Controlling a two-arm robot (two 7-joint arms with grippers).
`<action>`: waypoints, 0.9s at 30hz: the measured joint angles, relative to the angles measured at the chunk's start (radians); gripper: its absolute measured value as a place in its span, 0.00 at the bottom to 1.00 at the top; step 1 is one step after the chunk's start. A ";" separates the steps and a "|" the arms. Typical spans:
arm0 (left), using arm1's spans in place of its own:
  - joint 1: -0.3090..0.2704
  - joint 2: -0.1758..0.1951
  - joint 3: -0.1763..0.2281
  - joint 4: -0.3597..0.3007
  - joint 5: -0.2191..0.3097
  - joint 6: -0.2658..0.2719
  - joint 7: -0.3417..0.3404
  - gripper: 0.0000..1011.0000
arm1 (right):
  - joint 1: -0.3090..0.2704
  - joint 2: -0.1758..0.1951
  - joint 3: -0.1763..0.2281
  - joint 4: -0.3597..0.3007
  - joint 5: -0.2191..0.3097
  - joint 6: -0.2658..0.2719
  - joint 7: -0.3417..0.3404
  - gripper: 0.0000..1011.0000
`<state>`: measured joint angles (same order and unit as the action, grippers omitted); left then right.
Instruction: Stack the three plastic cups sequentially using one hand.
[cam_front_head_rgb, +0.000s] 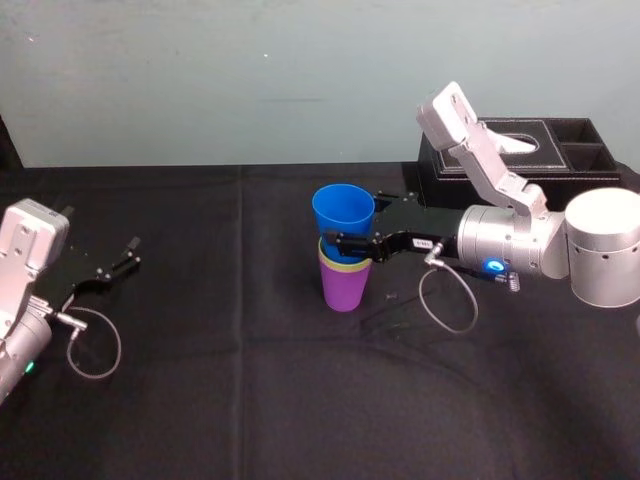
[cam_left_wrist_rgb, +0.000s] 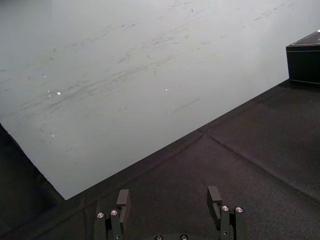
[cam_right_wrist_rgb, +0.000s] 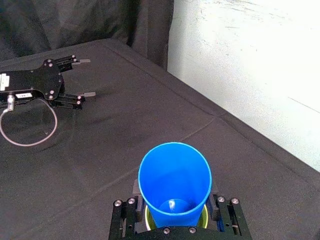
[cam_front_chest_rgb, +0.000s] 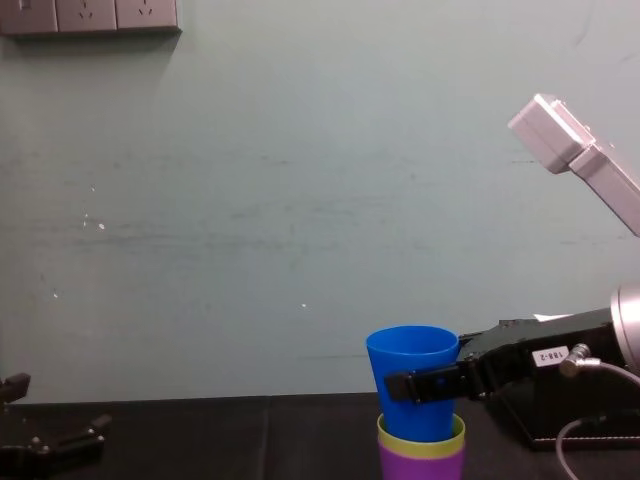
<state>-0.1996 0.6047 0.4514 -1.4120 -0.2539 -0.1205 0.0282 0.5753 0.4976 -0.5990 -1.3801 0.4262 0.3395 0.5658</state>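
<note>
The right gripper (cam_front_head_rgb: 352, 222) fingers pinch the upright blue cup (cam_front_head_rgb: 343, 208), nested in the yellow-green cup (cam_front_head_rgb: 344, 266) and purple cup (cam_front_head_rgb: 345, 290) directly beneath, while the left gripper (cam_front_head_rgb: 128, 254) rests spread, well apart.

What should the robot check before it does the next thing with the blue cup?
1. Is the yellow-green cup nested in the purple cup? Ok.
2. Is the blue cup upright, with its base inside the yellow-green cup? Ok.
3. Is the blue cup fully down? Not ok, most of it stands above the yellow-green rim.
4. Is the right gripper clamped on the blue cup's sides? Ok.
5. Is the left gripper parked open, far to the left and apart from the stack? Ok.
</note>
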 joint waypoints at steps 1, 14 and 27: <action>0.000 0.000 0.000 0.000 0.000 0.000 0.000 1.00 | 0.000 0.000 0.000 0.000 0.000 0.000 0.000 0.72; 0.000 0.000 0.000 0.000 0.000 0.000 0.000 1.00 | -0.001 0.001 0.000 -0.002 0.001 0.001 0.000 0.93; 0.000 0.000 0.000 0.000 0.000 0.000 0.000 1.00 | -0.001 0.002 0.001 -0.003 0.002 0.003 0.000 0.99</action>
<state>-0.1995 0.6047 0.4514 -1.4120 -0.2539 -0.1205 0.0283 0.5743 0.4993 -0.5978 -1.3831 0.4285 0.3422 0.5653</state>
